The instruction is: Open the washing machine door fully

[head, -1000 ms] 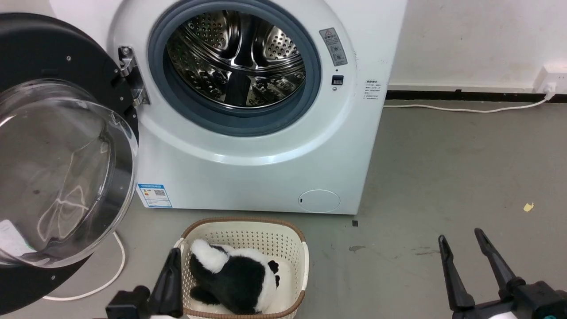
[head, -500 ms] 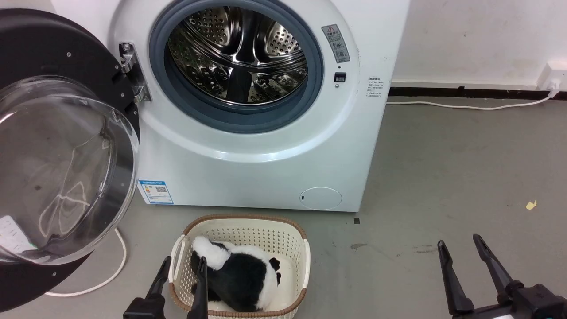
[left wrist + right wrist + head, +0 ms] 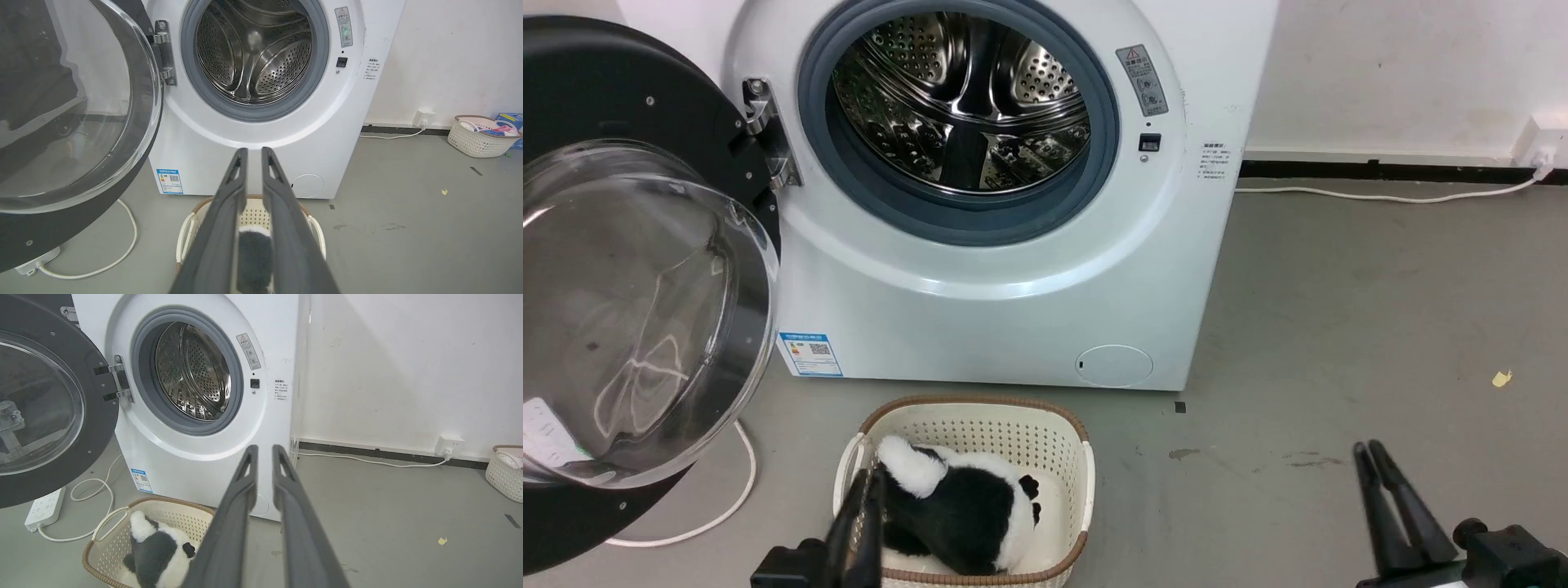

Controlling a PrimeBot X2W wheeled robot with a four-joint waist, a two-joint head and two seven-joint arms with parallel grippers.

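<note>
The washing machine door [image 3: 645,310] has a black rim and a bulging clear glass bowl. It stands swung wide open on its hinge at the left of the white machine [image 3: 1013,310], and the steel drum [image 3: 964,106] is exposed. The door [image 3: 73,122] also fills the left of the left wrist view, and the door [image 3: 41,408] shows at the left of the right wrist view. My left gripper [image 3: 872,478] [image 3: 253,150] is shut and empty, low over the basket, well clear of the door. My right gripper [image 3: 1368,447] [image 3: 265,447] is shut and empty at the lower right above the floor.
A cream basket [image 3: 972,406] holding a black-and-white plush panda [image 3: 964,510] sits on the floor before the machine. A white cable [image 3: 719,514] loops under the door to a power strip [image 3: 43,504]. A second basket [image 3: 478,136] stands by the right wall.
Both grippers have closed their fingers from open to shut, staying about where they were. The door and the basket have not moved.
</note>
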